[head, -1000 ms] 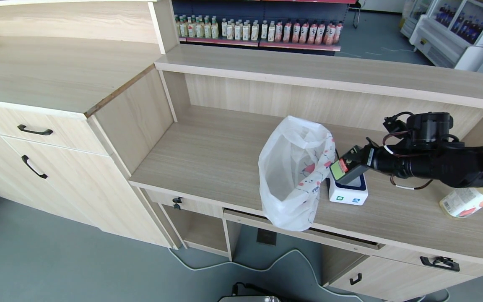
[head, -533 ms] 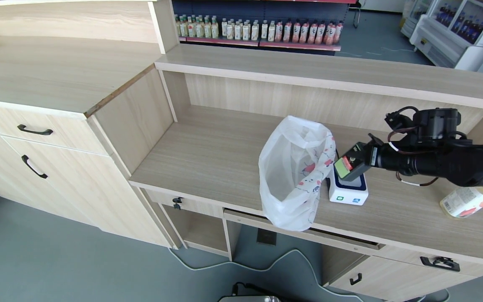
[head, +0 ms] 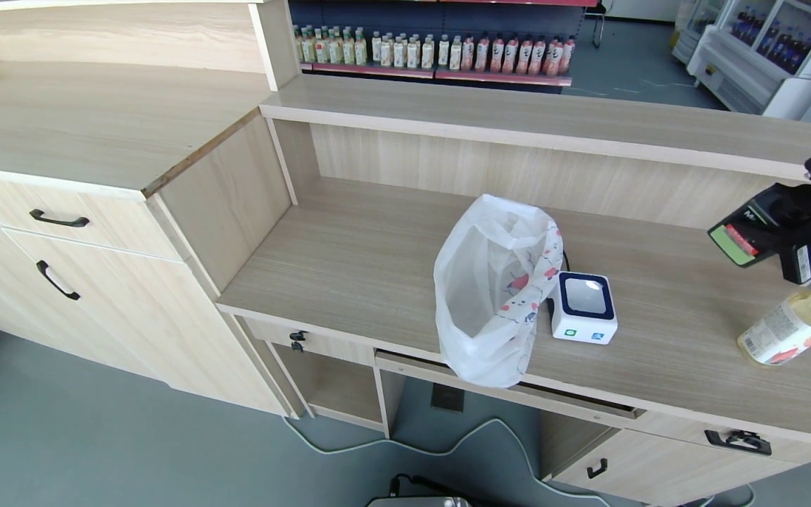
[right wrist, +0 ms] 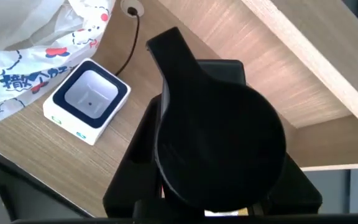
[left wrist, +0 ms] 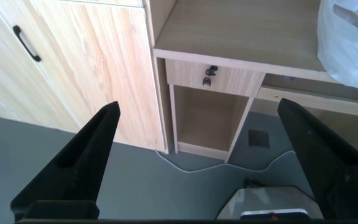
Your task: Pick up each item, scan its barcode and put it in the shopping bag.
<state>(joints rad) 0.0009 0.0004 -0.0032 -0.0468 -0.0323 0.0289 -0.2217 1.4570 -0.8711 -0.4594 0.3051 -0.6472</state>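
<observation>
My right gripper (head: 784, 236) hangs at the counter's far right, above the counter top, shut on a black pack (head: 749, 236) with a green and red label on its end. In the right wrist view the black pack (right wrist: 219, 146) hides the fingers. The white barcode scanner (head: 583, 317) with a dark blue frame (right wrist: 91, 99) sits on the counter, far left of the pack. The white printed shopping bag (head: 493, 289) stands open just left of the scanner. My left gripper (left wrist: 199, 109) is open and empty, high over the grey floor in front of the cabinet.
A bottle of yellow drink (head: 793, 324) stands on the counter at the right, just below the right gripper. A raised shelf (head: 539, 116) runs behind the counter. Cabinet drawers and doors (head: 60, 253) stand at the left. A cable (head: 462, 436) trails on the floor.
My right arm has pulled back to the right and upward with the black pack, away from above the scanner. The scanner's window and the bottle's cap are uncovered now.
</observation>
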